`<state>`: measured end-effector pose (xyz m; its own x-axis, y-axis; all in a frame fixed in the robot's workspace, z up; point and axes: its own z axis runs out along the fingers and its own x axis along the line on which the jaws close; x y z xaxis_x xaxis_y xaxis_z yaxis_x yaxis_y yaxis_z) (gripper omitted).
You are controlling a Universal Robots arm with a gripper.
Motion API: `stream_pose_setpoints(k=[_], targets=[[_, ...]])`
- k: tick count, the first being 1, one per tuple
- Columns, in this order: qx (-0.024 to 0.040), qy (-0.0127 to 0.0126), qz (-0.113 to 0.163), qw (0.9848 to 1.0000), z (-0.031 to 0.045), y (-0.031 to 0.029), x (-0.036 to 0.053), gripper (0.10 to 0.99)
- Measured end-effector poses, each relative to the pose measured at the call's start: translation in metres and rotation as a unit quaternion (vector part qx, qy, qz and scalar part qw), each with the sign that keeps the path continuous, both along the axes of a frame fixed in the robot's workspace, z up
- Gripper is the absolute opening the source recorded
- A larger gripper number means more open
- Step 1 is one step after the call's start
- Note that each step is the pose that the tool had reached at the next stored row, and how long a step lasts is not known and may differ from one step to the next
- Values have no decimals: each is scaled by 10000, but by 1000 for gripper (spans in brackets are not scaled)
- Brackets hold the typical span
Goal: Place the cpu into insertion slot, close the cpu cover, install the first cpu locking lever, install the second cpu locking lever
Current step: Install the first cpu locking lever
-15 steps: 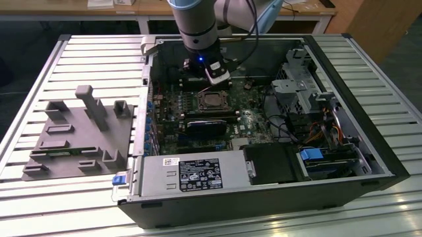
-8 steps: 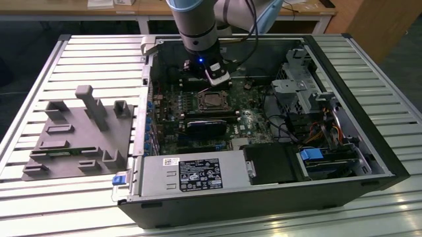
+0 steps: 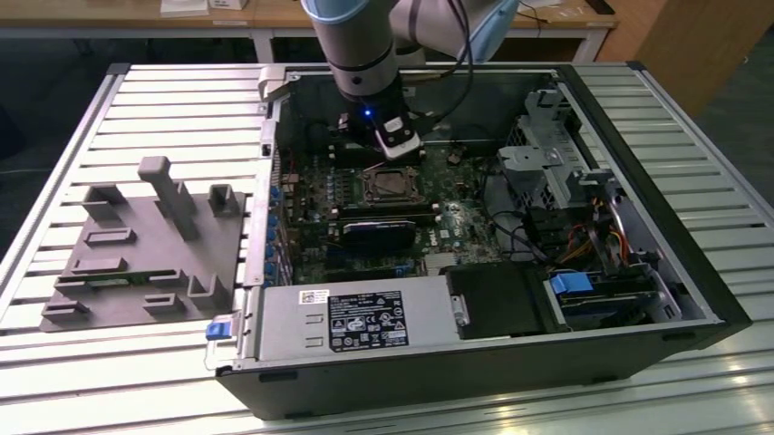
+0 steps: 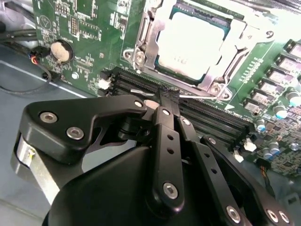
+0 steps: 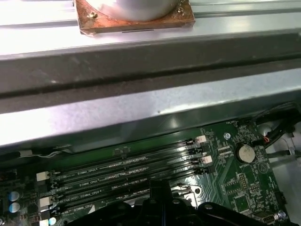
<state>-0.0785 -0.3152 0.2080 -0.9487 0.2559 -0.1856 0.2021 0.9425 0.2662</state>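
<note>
The silver-topped cpu (image 4: 190, 44) lies in the insertion slot (image 3: 389, 186) on the green board. The cpu cover (image 4: 146, 33), a thin silver frame, lies flat around the chip. A thin silver locking lever (image 4: 141, 91) runs along the socket's edge beside the black memory slots. My gripper (image 4: 168, 94) hangs inside the case just behind the socket in the exterior view (image 3: 400, 152). Its black fingers are shut, and their tips rest at that lever rod. In the first wrist view the gripper (image 5: 162, 190) sits over the memory slots.
Long black memory slots (image 5: 122, 174) and a coin battery (image 5: 245, 153) flank the socket. The case wall (image 5: 141, 108) stands close behind. A power supply (image 3: 351, 322), a drive cage (image 3: 556, 172) and cables crowd the case. A grey fixture (image 3: 145, 245) lies on the exterior view's left.
</note>
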Motion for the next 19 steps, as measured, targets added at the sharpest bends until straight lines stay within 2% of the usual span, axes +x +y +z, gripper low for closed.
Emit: stream_pose_setpoints(k=[9, 15, 19], targets=[[-8, -28, -201, 9998, -6, 31, -7, 102], [-8, -68, -470, 9989, -11, 52, -8, 102], [-10, -83, -549, 9985, -14, 98, -7, 102]])
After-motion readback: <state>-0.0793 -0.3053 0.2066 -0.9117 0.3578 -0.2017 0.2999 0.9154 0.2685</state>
